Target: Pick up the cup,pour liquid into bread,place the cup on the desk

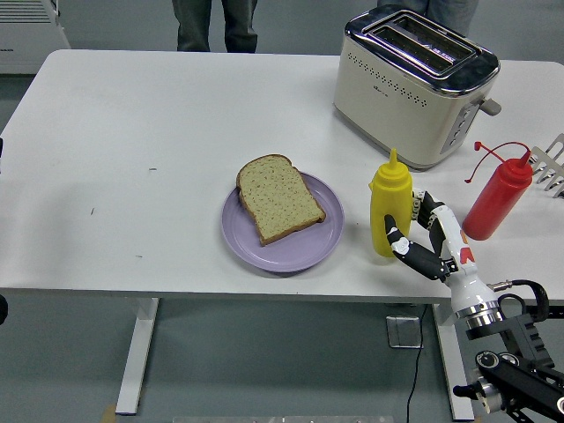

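Right hand [421, 238] is gripping the yellow bottle [390, 206], which is held upright above the table [132, 159], just right of the purple plate [282, 238] holding the bread [278, 197].

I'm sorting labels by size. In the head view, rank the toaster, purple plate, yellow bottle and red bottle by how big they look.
1. toaster
2. purple plate, somewhat smaller
3. yellow bottle and red bottle: too alike to rank.
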You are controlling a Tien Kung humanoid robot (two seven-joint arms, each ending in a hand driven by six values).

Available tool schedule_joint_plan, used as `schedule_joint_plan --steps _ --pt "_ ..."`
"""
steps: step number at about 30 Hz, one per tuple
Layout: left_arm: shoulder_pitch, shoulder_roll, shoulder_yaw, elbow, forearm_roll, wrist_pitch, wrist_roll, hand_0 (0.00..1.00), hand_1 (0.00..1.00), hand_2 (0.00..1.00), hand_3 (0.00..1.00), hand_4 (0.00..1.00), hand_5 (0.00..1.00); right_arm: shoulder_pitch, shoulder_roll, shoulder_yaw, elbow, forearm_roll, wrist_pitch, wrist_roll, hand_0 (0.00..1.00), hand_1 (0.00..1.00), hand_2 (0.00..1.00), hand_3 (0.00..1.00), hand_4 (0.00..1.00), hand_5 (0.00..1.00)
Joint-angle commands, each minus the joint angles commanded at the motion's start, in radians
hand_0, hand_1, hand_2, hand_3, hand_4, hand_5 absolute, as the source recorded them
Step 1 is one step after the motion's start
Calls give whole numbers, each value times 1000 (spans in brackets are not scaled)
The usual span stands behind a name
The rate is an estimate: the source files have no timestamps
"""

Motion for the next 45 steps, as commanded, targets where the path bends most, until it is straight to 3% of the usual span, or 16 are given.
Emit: schedule_joint_plan --steps 6,14,38,39,44,45 --pt "-1 -1 -1 0 0 0 0 828 818 860 816 655 998 8 14 -6 -39 13 4 0 558 575 571 723 514 88" --pt "-2 -1 -4 -1 0 1 0 828 818 860 816 655 998 0 4 -3 -44 17 4 0 558 576 571 725 515 89" --pt "-8 -1 -7 -2 1 1 0 828 819 859 816 656 998 -44 -41 -5 -16 -63 17 0 579 585 581 729 529 87" --pt "-8 -1 -7 -2 1 1 0 828 818 859 816 656 998 -45 -42 -5 -16 -69 19 0 658 632 641 787 566 86" --pt "-9 -1 -6 -2 1 1 0 828 818 859 816 656 998 -50 -47 -2 -17 -100 35 0 658 632 641 787 566 86" --pt "-9 -1 -7 -2 1 1 0 828 819 859 816 656 998 -50 -47 -1 -17 -104 38 0 724 688 743 853 607 100"
